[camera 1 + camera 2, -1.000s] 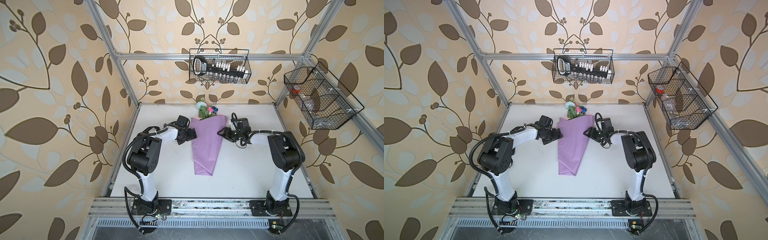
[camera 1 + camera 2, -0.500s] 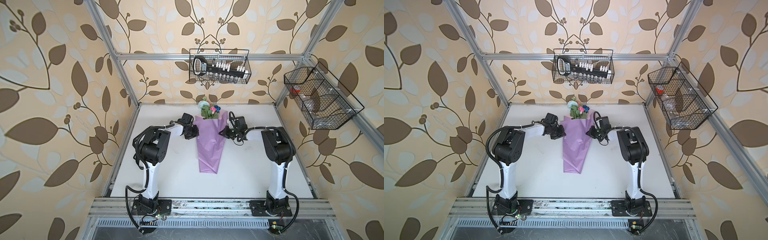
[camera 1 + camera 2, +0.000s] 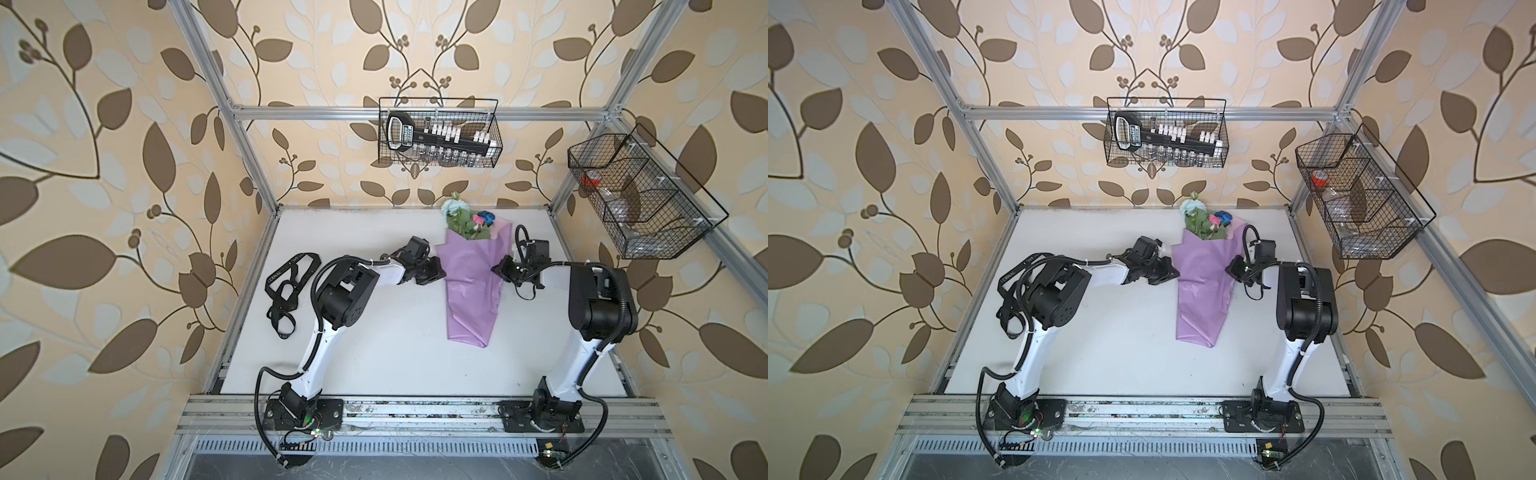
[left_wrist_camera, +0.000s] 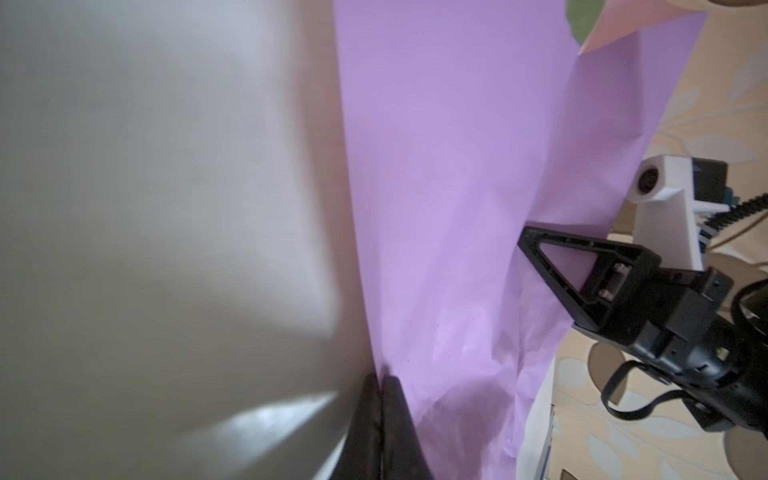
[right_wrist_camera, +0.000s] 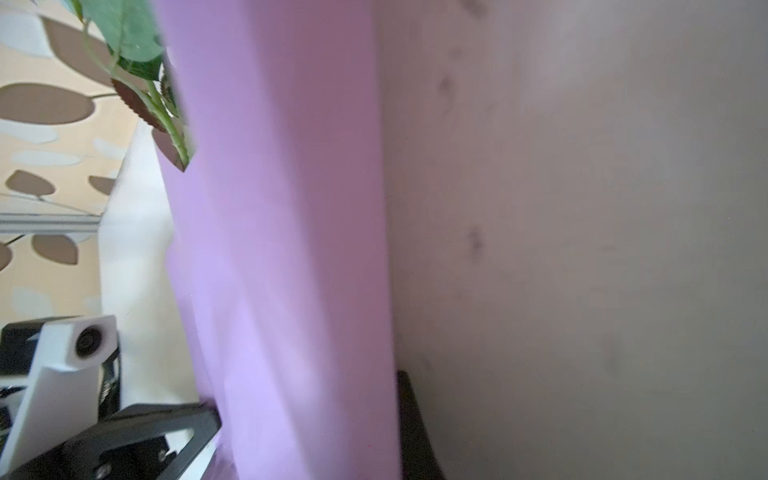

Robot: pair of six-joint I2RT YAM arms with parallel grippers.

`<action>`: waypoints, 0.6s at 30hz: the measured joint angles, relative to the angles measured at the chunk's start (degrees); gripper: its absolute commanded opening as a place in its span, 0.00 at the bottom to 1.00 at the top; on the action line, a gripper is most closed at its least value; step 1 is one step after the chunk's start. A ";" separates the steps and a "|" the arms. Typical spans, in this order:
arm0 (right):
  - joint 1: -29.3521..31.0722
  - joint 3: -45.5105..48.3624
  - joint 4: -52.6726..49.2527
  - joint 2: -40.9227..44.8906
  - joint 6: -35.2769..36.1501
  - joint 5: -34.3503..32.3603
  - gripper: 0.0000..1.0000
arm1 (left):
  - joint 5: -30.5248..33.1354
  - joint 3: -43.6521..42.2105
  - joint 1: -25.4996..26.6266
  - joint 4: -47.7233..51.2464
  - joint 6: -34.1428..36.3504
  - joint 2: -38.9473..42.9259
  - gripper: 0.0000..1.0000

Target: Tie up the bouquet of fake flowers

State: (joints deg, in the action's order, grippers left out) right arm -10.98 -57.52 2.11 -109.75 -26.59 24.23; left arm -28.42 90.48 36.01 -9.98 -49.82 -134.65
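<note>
The bouquet of fake flowers (image 3: 471, 286) (image 3: 1204, 291) lies right of the table's middle in lilac wrapping paper, with its blooms (image 3: 465, 218) toward the back wall. My left gripper (image 3: 440, 272) (image 3: 1175, 272) is shut on the paper's left edge. In the left wrist view its fingertips (image 4: 380, 380) pinch the lilac sheet (image 4: 436, 166). My right gripper (image 3: 496, 269) (image 3: 1229, 268) is shut on the paper's right edge. In the right wrist view the paper (image 5: 282, 249) covers one finger and only the dark outer finger (image 5: 411, 419) shows.
A long black ribbon (image 3: 286, 291) with white lettering lies coiled at the table's left edge, partly behind the left arm (image 3: 1054, 291). A wire basket (image 3: 440, 133) hangs on the back wall, another wire basket (image 3: 640, 199) on the right wall. Metal frame posts bound the white table (image 3: 374, 353).
Both grippers have gone from open to shut on the wrapping paper's edges. The bouquet has shifted to the right with both arms, uncovering the ribbon on the left.
</note>
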 measured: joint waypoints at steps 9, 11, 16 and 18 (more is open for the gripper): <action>-7.02 -3.76 -6.45 0.28 8.04 -7.06 0.08 | -1.60 10.93 3.78 -6.80 -9.01 -8.59 0.30; -7.54 -5.86 -8.31 -0.52 9.27 -8.57 0.12 | -1.84 10.99 3.67 -7.58 -10.01 -8.57 0.43; -7.67 -9.73 -10.78 -1.66 11.28 -10.93 0.38 | -1.20 6.43 2.29 -8.15 -9.81 -4.55 0.62; -7.67 -9.79 -11.13 -1.64 11.23 -11.47 0.47 | -0.76 1.99 0.87 -7.52 -9.31 -1.11 0.71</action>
State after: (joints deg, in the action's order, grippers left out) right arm -18.65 -67.31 -9.02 -111.39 -15.35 12.75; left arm -29.19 92.47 36.88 -17.50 -59.13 -135.76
